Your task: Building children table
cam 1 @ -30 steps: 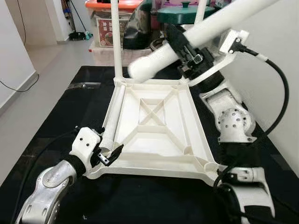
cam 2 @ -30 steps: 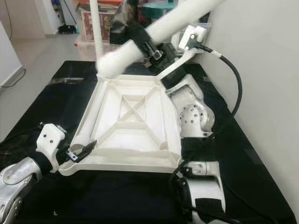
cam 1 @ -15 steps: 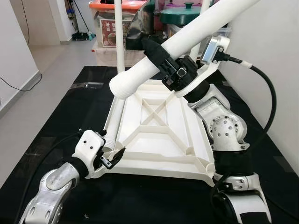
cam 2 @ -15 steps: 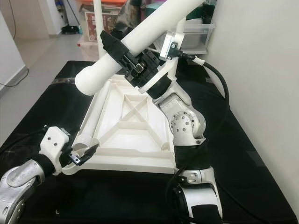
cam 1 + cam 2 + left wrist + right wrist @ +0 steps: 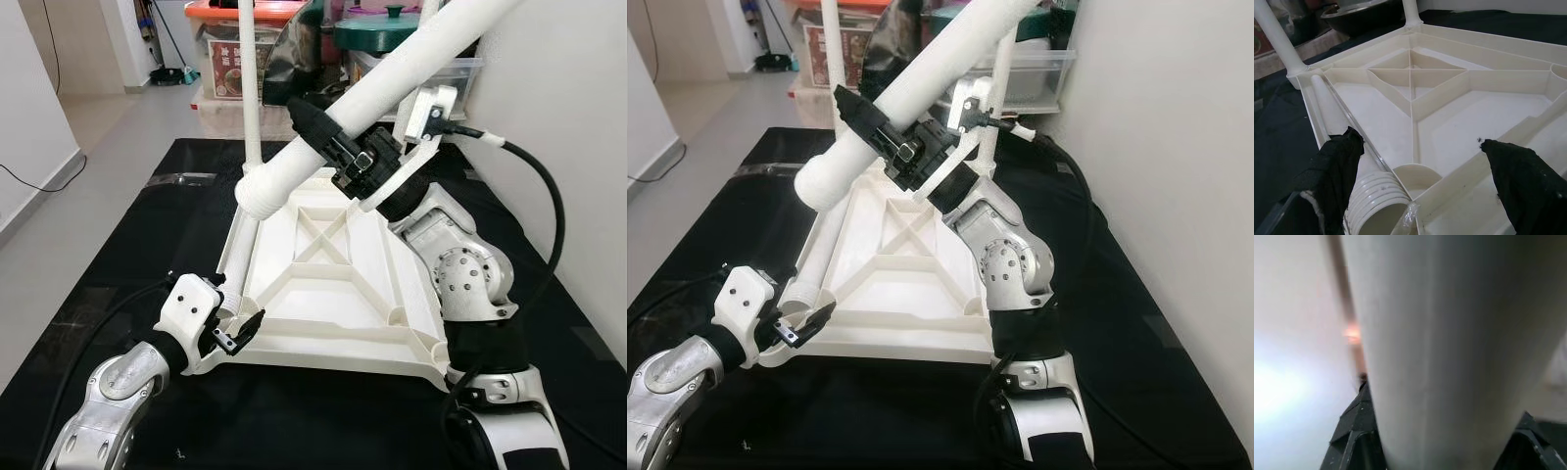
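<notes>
Overhead, right end effector (image 5: pixel 345 157) clamps table leg (image 5: pixel 392 73) above tabletop (image 5: pixel 323 274).

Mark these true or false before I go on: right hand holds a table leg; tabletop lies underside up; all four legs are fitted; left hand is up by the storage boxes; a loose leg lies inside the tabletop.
1. The right hand holds a white table leg. True.
2. The tabletop lies underside up on the black mat. True.
3. All four legs are fitted. False: two upright legs stand at the far corners.
4. The left hand is by the storage boxes. False: it is at the tabletop's near left corner.
5. A loose leg lies inside the tabletop. True.
</notes>
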`<state>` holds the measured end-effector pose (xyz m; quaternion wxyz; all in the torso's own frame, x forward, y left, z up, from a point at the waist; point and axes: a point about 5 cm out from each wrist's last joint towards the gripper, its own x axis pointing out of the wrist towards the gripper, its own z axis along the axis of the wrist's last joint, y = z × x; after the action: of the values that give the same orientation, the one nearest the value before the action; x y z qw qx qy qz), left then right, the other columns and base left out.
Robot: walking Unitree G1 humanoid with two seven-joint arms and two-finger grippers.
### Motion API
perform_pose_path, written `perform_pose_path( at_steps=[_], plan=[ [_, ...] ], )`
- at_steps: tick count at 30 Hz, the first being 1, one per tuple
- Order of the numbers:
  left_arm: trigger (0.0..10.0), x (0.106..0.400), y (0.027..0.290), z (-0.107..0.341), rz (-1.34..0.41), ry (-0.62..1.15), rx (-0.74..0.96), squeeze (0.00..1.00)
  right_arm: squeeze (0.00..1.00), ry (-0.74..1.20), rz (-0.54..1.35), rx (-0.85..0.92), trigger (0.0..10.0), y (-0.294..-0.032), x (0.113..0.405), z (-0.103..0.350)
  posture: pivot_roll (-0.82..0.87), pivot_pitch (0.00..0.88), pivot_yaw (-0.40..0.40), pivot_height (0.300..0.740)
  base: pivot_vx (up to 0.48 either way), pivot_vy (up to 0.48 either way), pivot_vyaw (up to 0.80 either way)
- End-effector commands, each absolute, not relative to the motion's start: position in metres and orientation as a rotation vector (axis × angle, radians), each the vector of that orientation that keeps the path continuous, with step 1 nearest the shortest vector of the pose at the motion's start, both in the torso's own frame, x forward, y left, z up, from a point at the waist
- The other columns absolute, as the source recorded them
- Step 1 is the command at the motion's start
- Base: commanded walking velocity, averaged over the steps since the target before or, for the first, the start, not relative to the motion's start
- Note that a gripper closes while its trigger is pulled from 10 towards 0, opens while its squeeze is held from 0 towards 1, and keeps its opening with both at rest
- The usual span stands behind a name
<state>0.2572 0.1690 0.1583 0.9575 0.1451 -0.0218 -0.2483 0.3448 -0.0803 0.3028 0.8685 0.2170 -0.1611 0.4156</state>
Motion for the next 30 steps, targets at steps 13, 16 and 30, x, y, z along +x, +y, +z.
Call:
perform_pose_path(
  at_steps=[13,16,30],
  plan=[
    [10.0,0.263,0.175,0.160,-0.449,-0.061,0.356,0.00,0.00,-0.045,0.140,0.417,0.0,-0.129,0.384,0.248,0.11,0.000,-0.028,0.740,0.000,0.000,0.00],
    [10.0,0.267,0.177,0.161,-0.434,-0.065,0.361,0.00,0.00,-0.047,0.140,0.426,0.0,-0.125,0.384,0.248,0.10,0.000,-0.024,0.740,0.000,0.000,0.00],
    [10.0,0.277,0.164,0.172,-0.529,-0.108,0.345,0.00,0.00,-0.066,0.397,0.468,0.0,-0.068,0.367,0.257,0.09,0.000,-0.014,0.740,0.000,0.000,0.00]
  ],
)
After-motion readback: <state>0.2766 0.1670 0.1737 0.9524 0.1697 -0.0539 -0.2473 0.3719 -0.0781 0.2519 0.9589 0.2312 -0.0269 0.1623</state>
